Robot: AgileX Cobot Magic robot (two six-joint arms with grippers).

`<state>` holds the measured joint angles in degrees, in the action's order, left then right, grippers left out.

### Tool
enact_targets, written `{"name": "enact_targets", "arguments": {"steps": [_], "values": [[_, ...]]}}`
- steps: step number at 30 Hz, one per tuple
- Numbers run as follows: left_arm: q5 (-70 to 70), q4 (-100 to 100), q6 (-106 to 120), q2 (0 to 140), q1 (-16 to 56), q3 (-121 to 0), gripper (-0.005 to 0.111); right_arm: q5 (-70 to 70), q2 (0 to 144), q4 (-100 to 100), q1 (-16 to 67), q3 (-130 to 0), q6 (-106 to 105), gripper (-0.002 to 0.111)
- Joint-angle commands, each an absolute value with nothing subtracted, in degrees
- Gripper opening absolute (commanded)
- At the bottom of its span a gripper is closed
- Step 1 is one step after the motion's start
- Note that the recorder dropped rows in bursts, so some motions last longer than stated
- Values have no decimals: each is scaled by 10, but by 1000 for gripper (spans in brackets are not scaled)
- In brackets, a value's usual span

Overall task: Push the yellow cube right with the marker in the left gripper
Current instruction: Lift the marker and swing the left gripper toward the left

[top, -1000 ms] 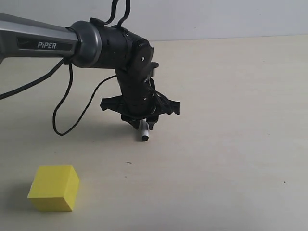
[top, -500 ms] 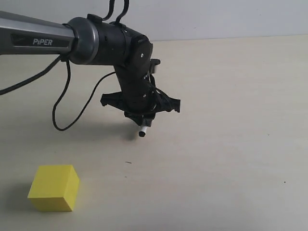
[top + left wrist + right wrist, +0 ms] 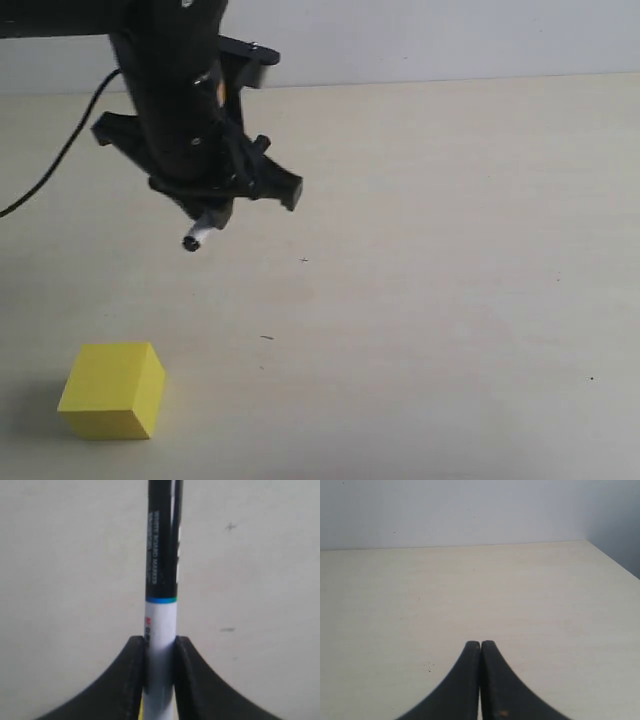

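Ext view, far L and low: yellow cube (image 3: 110, 390) sits flat on the bench (image 3: 450, 250), nothing touching it, top face and two side faces visible. Up and to the R of it, L arm comes in from the top-left corner w/ a black cable trailing off to the L edge. Left end effector (image 3: 208, 215) points down and a bit toward the cube's side and is clamped on the marker (image 3: 196, 235). Only a short white stub w/ a dark end pokes out below the fingers, tilted down-left. Marker end is well apart from the cube, no contact; it is lifted clear off the bench. L wrist view: both black fingers (image 3: 134, 670) pinch the white barrel snug. The dark label section w/ white print and a thin blue-green ring runs on past the fingertips over bare bench. R of the arm in ext view the bench carries a few tiny dark specks. Right end effector (image 3: 480, 647) shows in its own wrist view only: tips pressed together, nothing between them, over the bench w/ a pale wall behind.
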<state>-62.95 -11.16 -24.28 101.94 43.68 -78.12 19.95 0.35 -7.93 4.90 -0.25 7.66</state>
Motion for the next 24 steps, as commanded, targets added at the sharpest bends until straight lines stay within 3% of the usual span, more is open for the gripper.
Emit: {"name": "enact_targets", "arguments": {"steps": [1, 6, 12, 17, 24], "values": [[-634, -185, -281, 898, 438, -655, 0, 193, 0, -78, 47, 0, 78, 0], [-672, -213, -292, 668, 392, -486, 0, 193, 0, -78, 47, 0, 78, 0], [-700, -170, -170, 510, 324, -448, 0, 193, 0, -78, 47, 0, 78, 0], [-700, -304, -9, 561, 307, -436, 0, 193, 0, -78, 47, 0, 78, 0], [-657, -218, 291, 673, 176, -436, 0, 193, 0, -78, 47, 0, 78, 0]]}}
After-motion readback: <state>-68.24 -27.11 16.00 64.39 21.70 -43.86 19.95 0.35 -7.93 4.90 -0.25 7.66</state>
